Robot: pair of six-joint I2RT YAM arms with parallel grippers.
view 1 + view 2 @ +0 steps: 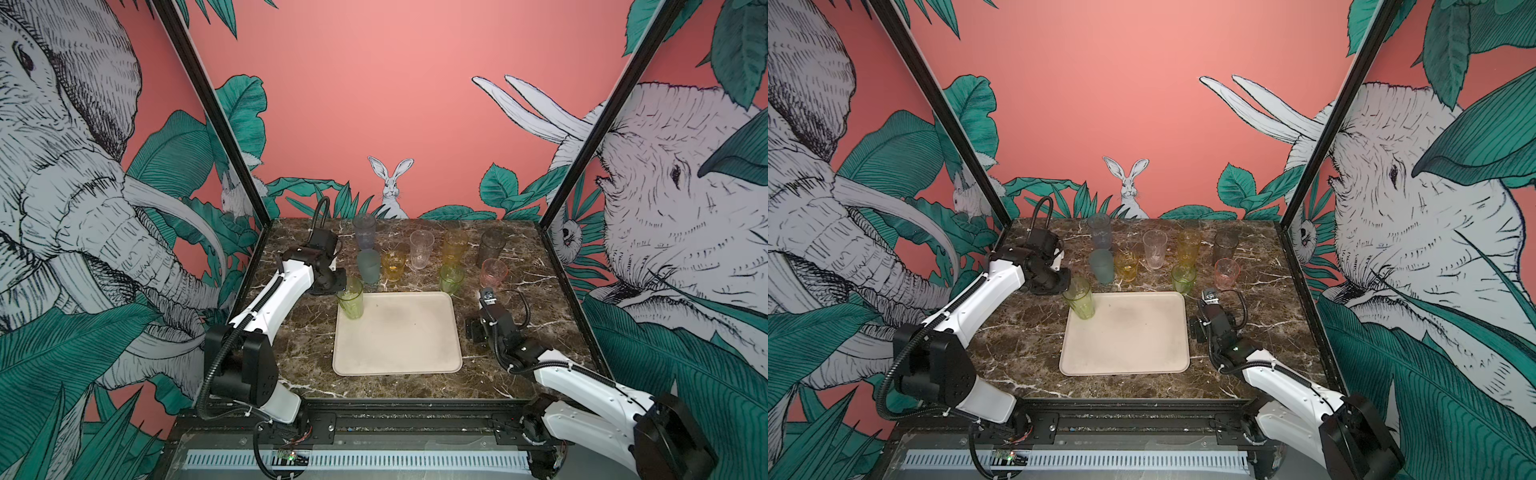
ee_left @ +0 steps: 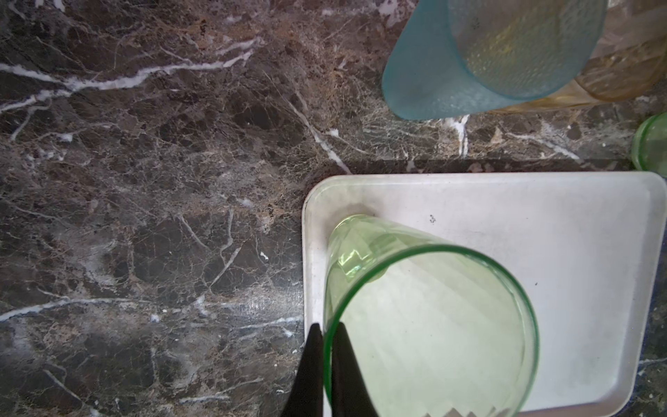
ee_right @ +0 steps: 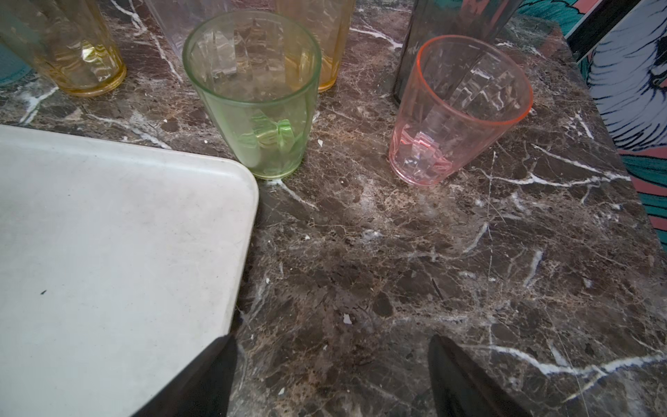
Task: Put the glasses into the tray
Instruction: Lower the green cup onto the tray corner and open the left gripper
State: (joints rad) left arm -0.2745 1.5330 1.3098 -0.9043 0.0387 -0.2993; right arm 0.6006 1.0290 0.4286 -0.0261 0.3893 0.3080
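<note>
1 of 9 nearly home: tall yellow-green tumbler sits at far-left corner of tray, base seemingly down. Left gripper clamped on its rim, 1 finger inside, 1 outside; release not yet made.

Right gripper empty, jaws apart, over marble table just beside tray.

8 wait on table behind tray:
- nearest: short green tumbler, pink tumbler
- beyond: frosted teal tumbler, short amber tumbler, clear tumbler, tall amber tumbler, pale blue tumbler, smoky grey tumbler

Tumblers translucent, tapered, several faceted; teal one matte. Tray cream, flat, low-rimmed, round-cornered, scuffed.

Nine glasses, one tray
</note>
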